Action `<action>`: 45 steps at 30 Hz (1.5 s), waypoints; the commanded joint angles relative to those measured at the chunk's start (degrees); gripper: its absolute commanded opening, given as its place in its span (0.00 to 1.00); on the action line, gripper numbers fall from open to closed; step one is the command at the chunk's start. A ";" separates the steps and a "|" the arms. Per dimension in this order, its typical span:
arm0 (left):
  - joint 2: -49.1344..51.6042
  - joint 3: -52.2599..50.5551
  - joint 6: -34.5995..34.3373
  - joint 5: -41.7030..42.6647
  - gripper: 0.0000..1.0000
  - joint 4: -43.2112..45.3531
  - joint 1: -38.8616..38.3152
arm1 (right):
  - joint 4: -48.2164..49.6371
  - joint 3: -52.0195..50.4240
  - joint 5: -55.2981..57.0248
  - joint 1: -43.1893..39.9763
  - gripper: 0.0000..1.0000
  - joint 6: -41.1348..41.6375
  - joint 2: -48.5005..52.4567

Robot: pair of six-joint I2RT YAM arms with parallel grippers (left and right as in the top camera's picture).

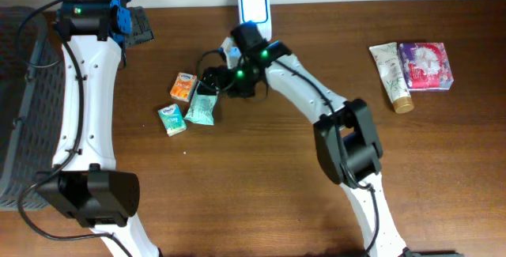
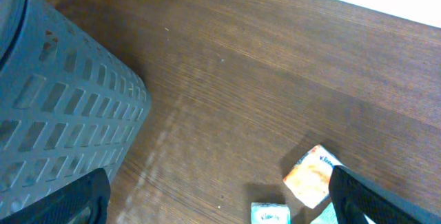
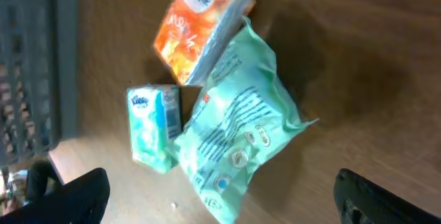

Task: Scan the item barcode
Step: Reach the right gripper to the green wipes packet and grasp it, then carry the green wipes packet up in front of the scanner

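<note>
Right jaws wide open, empty, above mint-green crinkled plastic pouch [image 3: 241, 127]; left jaws open, empty too. Orange tissue pack [image 3: 200, 27] touches pouch, teal tissue pack [image 3: 153, 124] just beside: closing could snag neighbour, or film could slip.

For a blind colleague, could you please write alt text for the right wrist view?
A mint-green soft pack lies on a wooden table, its upper end touching an orange Kleenex pack, with a small blue-white Kleenex pack at its left. A gray basket fills the left edge; the right tool is open, its dark fingers in the bottom corners.
</note>
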 commanded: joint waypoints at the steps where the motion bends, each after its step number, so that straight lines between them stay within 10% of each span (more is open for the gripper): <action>1: -0.09 0.50 0.66 -0.59 0.99 0.11 0.20 | 0.79 -0.57 10.03 3.19 0.93 13.18 2.49; 5: -0.09 0.50 0.66 -0.59 0.99 0.11 0.20 | 3.39 -0.81 7.82 5.51 0.75 13.51 5.40; 9: -0.09 0.50 0.66 -0.59 0.99 0.11 0.20 | 3.74 -0.79 8.68 5.60 0.04 13.27 5.42; 12: -0.09 0.50 0.66 -0.59 0.99 0.09 0.20 | 0.74 0.83 9.05 3.41 0.04 8.50 2.89; 19: -0.09 0.50 0.66 -0.59 0.99 0.11 0.20 | -33.44 4.11 70.79 2.03 0.04 -1.09 -8.26; 26: -0.09 0.50 0.66 -0.59 0.99 0.09 0.20 | -25.68 -16.94 73.48 2.38 0.05 -0.70 -7.65; 28: -0.09 0.50 0.66 -0.59 0.99 0.11 0.20 | -28.89 -13.84 72.98 2.73 0.21 -0.70 -7.76; 30: -0.09 0.50 0.66 -0.59 0.99 0.11 0.20 | -29.81 -8.50 72.98 2.67 0.61 -2.40 -7.76; 31: -0.09 0.50 0.66 -0.59 0.99 0.11 0.20 | -28.06 -8.59 73.42 2.36 0.62 -3.78 -7.76; 40: -0.09 0.50 0.66 -0.59 0.99 0.11 0.20 | -16.83 -19.43 74.97 -6.10 0.61 -3.69 -7.69; 45: -0.09 0.50 0.66 -0.59 0.99 0.11 0.20 | -16.37 -20.85 74.86 -6.51 0.10 -3.69 -7.67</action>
